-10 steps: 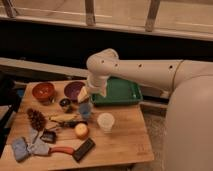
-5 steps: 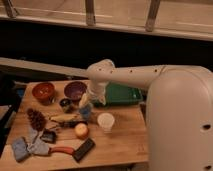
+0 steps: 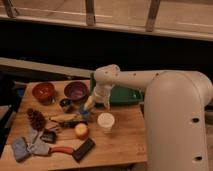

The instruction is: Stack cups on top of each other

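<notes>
The white cup [image 3: 105, 121] stands upright on the wooden table [image 3: 125, 142], right of centre. The light blue cup [image 3: 85, 112] stands just left of it and is partly hidden behind my gripper. My gripper [image 3: 89, 105] hangs down from the white arm [image 3: 130, 80] and sits just right of the blue cup, at or just above its rim. I cannot tell whether it touches the cup.
An orange bowl [image 3: 43, 91], a purple bowl [image 3: 76, 90] and a small dark metal cup [image 3: 65, 104] stand at the back left. A green tray [image 3: 126, 95] lies behind the arm. A pinecone [image 3: 36, 118], banana [image 3: 64, 117], orange fruit [image 3: 81, 131], black bar [image 3: 83, 149] and cloth [image 3: 22, 149] lie in front.
The arm's large body has swung further into view on the right. The gripper has stayed near the blue cup and dropped slightly. The cups have not moved.
</notes>
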{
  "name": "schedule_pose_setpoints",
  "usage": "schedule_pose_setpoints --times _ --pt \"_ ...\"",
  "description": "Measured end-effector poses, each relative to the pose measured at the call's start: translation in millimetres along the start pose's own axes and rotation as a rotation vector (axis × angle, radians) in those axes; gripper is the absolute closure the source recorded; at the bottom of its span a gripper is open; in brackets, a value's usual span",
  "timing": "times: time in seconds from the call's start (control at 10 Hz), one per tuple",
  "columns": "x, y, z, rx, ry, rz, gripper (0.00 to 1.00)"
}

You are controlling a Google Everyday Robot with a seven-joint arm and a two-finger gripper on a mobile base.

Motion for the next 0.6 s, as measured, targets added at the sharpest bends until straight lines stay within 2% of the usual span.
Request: schedule_pose_setpoints --times 0.2,0.3,0.6 --pt "-4.7 -8.7 9.7 -0.041 0.011 0.037 0.20" --pt "-7.1 -10.1 14.1 -0.056 0.016 0.045 0.23" --pt "-10.0 -2.5 23.5 -0.100 0.032 0.037 0.51"
